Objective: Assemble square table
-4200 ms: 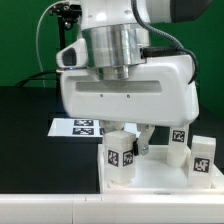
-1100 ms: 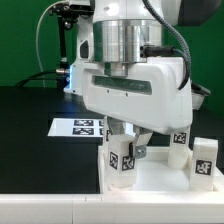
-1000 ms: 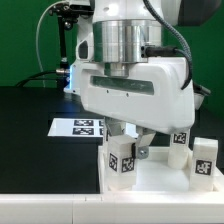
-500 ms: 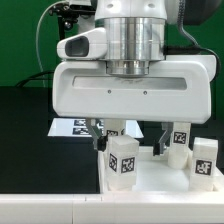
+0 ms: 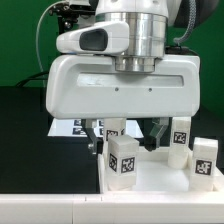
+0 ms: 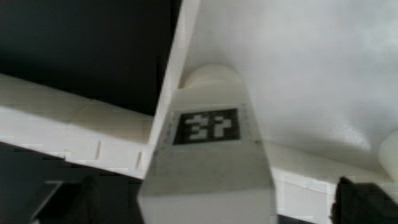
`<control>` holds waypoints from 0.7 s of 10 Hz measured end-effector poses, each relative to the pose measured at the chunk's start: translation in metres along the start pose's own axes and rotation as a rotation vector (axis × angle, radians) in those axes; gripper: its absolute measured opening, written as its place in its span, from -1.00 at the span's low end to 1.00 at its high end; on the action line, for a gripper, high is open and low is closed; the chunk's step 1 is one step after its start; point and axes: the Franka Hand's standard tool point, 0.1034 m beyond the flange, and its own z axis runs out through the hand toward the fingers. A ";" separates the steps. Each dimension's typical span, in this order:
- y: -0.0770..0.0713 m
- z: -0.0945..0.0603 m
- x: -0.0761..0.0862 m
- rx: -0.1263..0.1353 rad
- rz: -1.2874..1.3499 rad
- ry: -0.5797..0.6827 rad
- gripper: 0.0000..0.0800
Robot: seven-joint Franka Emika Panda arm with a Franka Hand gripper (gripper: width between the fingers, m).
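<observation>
While the big white gripper fills most of the exterior view, we see its two dark fingers spread wide above the work, pinching nothing. Nearest us runs a pale strip of table edge along the bottom. Just beyond it sits the square table panel, white with a raised rim, at about 5 o'clock in the exterior view. One tagged leg stands upright on the panel between the fingers, touching neither of them. At 3 o'clock two more legs stand near each other, one closer to us at the edge of the picture and one a little farther back. A fourth white leg peeps out behind the first.

Farther off, the black tabletop stretches toward 9 o'clock, and the marker board lies flat on it, half hidden by the gripper. At the back hangs a green wall, with dark cables and a stand near 11 o'clock.

From the wrist view we look down on the tagged leg rising between the blurred fingertips.
</observation>
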 end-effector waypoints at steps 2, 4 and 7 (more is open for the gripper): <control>0.000 0.000 0.000 0.002 0.037 0.000 0.14; -0.001 0.001 0.000 0.006 0.204 0.000 -0.20; 0.001 0.001 -0.001 -0.005 0.574 0.013 -0.29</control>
